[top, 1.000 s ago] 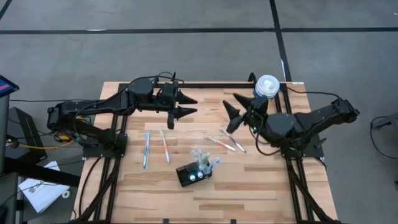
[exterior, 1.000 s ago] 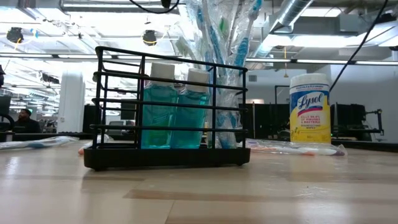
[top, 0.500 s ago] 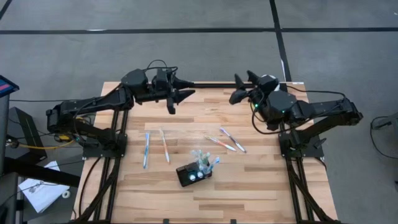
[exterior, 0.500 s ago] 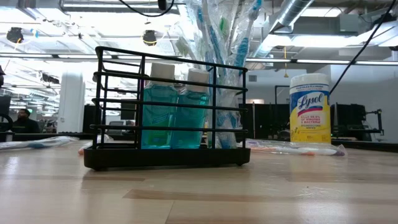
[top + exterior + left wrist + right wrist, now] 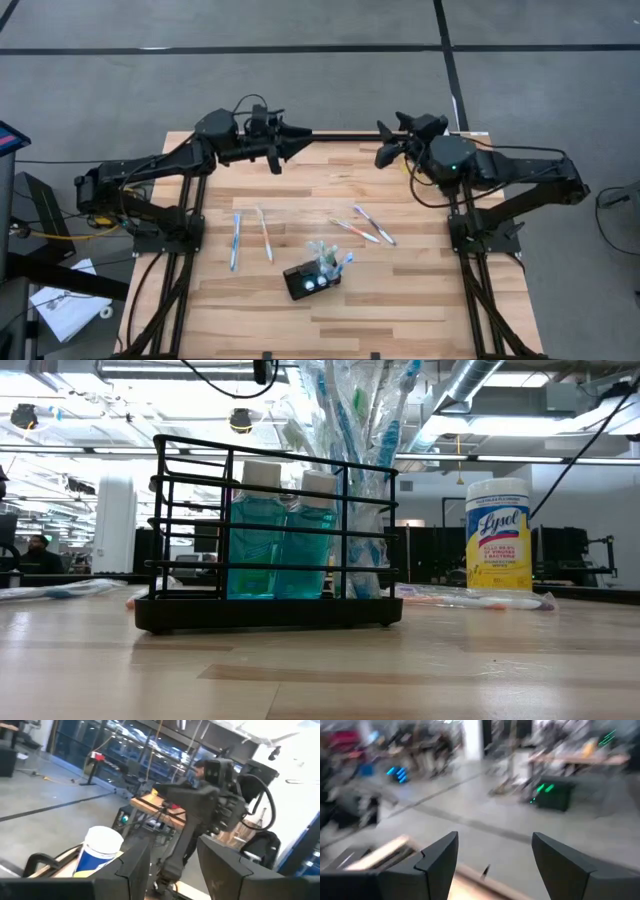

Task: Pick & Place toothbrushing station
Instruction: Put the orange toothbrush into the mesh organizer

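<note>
Station: the toothbrushing station [image 5: 311, 280], a small black wire-barred rectangular holder on a solid black base, is seen on the near middle of the wooden plank desk [image 5: 400, 300], upright and flat on its base.
Contents: two bottles of teal mouthwash with pale caps [image 5: 275, 540] are stood inside it, and a bundle of clear-wrapped toothbrushes [image 5: 350, 420] is propped at its right end in the low view, rising well above the top rail.
Weight: it is judged moderately heavy for its size because of the filled bottles, with the load set low and to one side.
Stiffness: the wire frame is judged rigid; the thin bars are likely smooth and somewhat slippery, and the wrapped brushes are soft, crinkly and unfit for holding.
Where to hold: a grip across the short width on the upper side rails, or on an end wall clear of the brushes, is judged best; it should be lifted level so the tall brushes are not tipped out.
Left pincer: the left pincer [image 5: 290, 143] is held at the far edge of the desk, well apart from the station, with its fingers partly apart and nothing between them.
Right pincer: the right pincer [image 5: 388, 143] is held at the far right edge, also well apart from the station, its fingers spread wide and empty.
Nearby: loose toothbrushes [image 5: 250, 235] are laid on the desk to the left and right beyond the station, and a white-and-yellow wipes canister [image 5: 497, 535] is stood at the far right.
</note>
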Controlling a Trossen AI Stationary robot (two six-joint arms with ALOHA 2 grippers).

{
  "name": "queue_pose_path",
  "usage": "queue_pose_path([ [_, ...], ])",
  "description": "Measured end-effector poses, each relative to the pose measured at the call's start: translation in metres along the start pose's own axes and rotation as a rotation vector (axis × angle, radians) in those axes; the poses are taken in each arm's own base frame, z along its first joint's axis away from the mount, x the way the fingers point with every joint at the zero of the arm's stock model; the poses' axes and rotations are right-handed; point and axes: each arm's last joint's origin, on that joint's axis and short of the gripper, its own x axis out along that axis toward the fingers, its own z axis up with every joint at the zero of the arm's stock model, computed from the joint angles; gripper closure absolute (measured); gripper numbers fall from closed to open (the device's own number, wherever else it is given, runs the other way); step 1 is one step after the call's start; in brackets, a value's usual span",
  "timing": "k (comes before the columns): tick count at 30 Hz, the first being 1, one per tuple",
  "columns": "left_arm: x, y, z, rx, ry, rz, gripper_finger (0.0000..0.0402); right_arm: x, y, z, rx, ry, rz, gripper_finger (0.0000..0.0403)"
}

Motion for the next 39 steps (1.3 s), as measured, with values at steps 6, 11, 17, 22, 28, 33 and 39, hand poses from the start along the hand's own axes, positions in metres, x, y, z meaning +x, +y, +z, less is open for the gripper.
queue_pose_path([
  [6,0.001,-0.001,-0.007,0.048,0.045,0.044,0.0243,-0.005,-0.027,-0.015,-0.044,0.209,0.067,0.0159],
  [11,0.0,0.002,-0.011,0.04,0.068,0.111,0.0243,-0.003,-0.032,-0.013,-0.114,0.205,0.049,0.0159],
  [17,0.0,0.001,-0.012,-0.014,0.065,0.134,0.0243,0.005,-0.037,-0.013,-0.173,0.228,0.076,0.0159],
  [22,-0.001,-0.001,-0.027,0.066,0.19,0.173,0.0243,0.01,-0.04,-0.013,-0.175,0.257,0.124,0.0159],
  [28,-0.009,0.002,-0.048,0.002,0.37,0.322,0.0243,0.01,-0.038,-0.011,-0.15,0.241,0.131,0.0159],
  [33,-0.02,0.015,-0.065,-0.088,0.506,0.569,0.0243,0.011,-0.036,-0.006,-0.104,0.197,0.141,0.0159],
  [39,-0.025,0.028,-0.078,-0.239,0.577,0.729,0.0243,0.012,-0.034,-0.001,-0.062,0.157,0.149,0.0159],
])
